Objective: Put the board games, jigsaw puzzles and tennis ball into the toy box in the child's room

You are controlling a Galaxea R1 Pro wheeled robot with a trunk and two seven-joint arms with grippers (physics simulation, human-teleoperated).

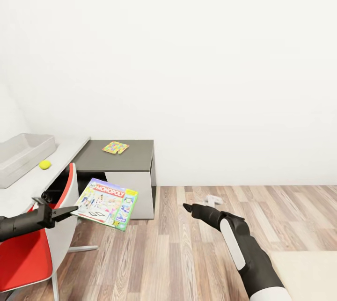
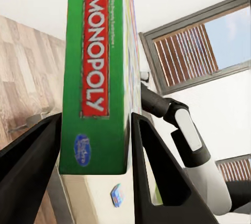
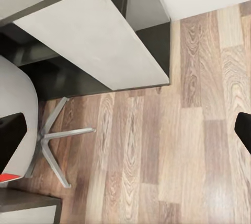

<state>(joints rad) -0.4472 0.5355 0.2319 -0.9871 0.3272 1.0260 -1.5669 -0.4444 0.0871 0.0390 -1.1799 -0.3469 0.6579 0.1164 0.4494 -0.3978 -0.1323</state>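
Note:
My left gripper is shut on one edge of a board game, a green-edged Monopoly box held tilted in the air in front of the table. In the left wrist view the box's green edge stands between the two fingers. The light-grey toy box sits on the table at the far left, and the yellow tennis ball lies beside it. One jigsaw puzzle lies on the dark cabinet top. High over the floor, my right gripper is open and holds nothing.
A red chair with a white back stands between my left arm and the table; its star base rests on the plank floor beside the dark cabinet. A pale rug lies at the lower right. A white wall stands behind.

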